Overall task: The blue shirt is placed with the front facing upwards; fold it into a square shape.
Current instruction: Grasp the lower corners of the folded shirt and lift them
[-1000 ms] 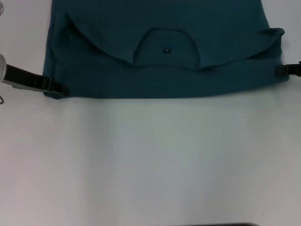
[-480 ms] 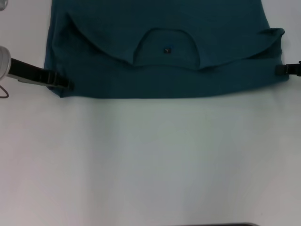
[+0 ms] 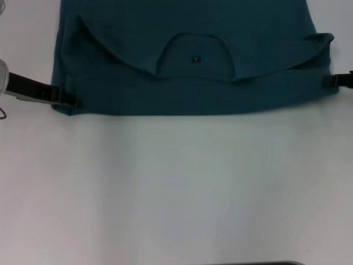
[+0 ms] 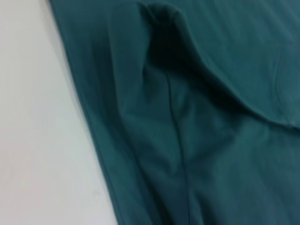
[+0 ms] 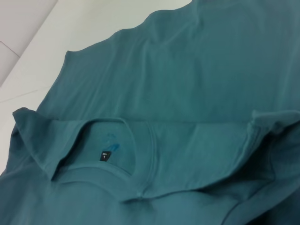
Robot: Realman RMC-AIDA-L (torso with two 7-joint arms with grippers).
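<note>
The blue shirt (image 3: 187,83) lies across the far part of the white table (image 3: 176,187), its top part folded over so the round collar and its small dark label (image 3: 195,58) face up. My left gripper (image 3: 67,100) is half open at the shirt's near left corner, low at the table. At the shirt's right edge sits my right gripper (image 3: 330,81), its tip against the cloth. The left wrist view shows a close fold of the shirt (image 4: 187,122) with white table on its left. In the right wrist view the collar and label (image 5: 106,155) show, with a curled sleeve edge (image 5: 272,121).
White table surface stretches from the shirt's near edge to the front of the head view. A dark strip (image 3: 265,263) shows at the table's front edge.
My left gripper moved inward and slightly away with the shirt's left corner, then came back out to about where it started. The right gripper stayed still.
</note>
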